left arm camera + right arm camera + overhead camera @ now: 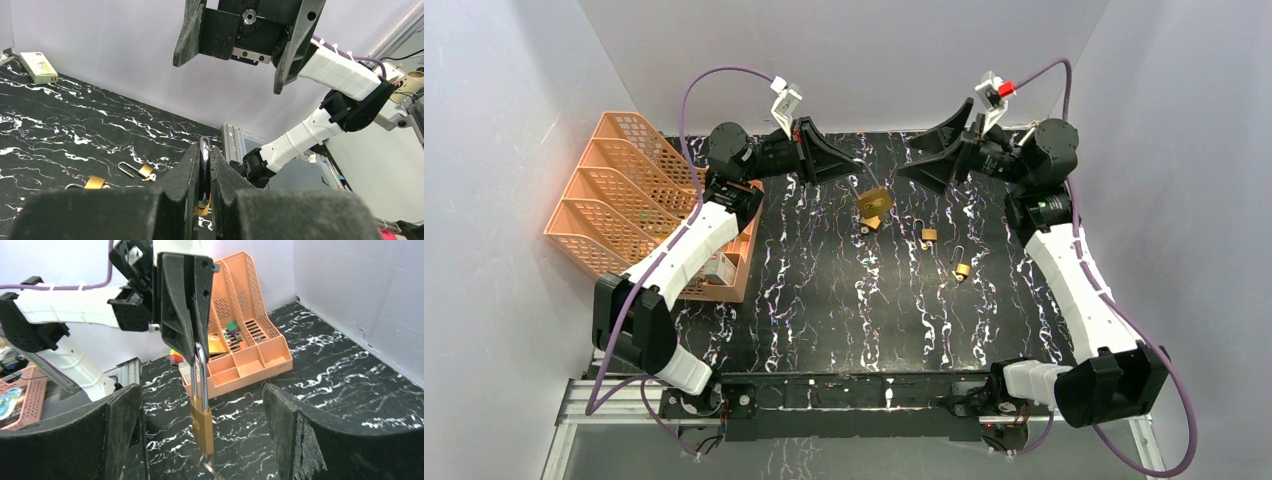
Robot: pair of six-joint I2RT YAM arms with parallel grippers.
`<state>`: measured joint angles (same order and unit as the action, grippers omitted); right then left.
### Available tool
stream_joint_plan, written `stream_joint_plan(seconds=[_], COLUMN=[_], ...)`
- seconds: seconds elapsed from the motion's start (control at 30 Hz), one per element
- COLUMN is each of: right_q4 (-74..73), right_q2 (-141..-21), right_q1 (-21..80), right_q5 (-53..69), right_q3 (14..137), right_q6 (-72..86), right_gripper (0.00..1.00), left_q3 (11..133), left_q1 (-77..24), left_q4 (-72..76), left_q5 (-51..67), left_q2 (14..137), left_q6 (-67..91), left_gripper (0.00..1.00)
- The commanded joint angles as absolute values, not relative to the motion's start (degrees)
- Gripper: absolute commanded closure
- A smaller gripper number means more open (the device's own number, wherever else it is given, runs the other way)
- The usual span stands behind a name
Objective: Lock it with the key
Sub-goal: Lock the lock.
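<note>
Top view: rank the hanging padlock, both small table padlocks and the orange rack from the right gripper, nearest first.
1. Hanging padlock, just left of the right gripper.
2. Upper small padlock, mid-table.
3. Lower small padlock, toward the bases.
4. Orange rack, far left.

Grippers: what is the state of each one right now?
Left gripper: closed on the padlock, gripping its shackle.
Right gripper: open, holding nothing.
</note>
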<state>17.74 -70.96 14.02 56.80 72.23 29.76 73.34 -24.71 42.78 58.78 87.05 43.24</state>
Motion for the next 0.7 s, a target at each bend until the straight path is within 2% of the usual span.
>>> stream_joint_plan(seconds=[0.0, 0.17, 0.37, 0.57, 0.67], right_q4=[21.84, 24.5, 25.15, 22.41, 27.01], right_q2=[-67.29, -62.89, -57.94, -56.88, -56.36], right_q1=[11.83, 11.77, 11.77, 12.82, 12.9], right_q5=[55.06, 51.86, 49.18, 49.78, 50.94], right_q3=[67.07, 58.82, 55.01, 56.3, 54.17], right_q6=[28.99, 28.1, 25.56, 21.93, 23.56], right_gripper=[0.01, 0.02, 0.01, 0.02, 0.02], left_q3=[79.28, 85.87, 89.83, 88.73, 87.42], left_q1=[-23.85, -23.67, -23.68, -23.66, -23.64], left_q4=[44.16, 38.75, 35.57, 36.51, 36.63], left_q5=[59.55, 58.99, 56.59, 51.91, 51.19], left_q2=[85.61, 87.18, 88.35, 85.8, 84.07], left_q6=[44.23, 42.82, 41.79, 39.61, 38.17], left_gripper=[1.0, 1.0, 1.0, 1.0, 1.0])
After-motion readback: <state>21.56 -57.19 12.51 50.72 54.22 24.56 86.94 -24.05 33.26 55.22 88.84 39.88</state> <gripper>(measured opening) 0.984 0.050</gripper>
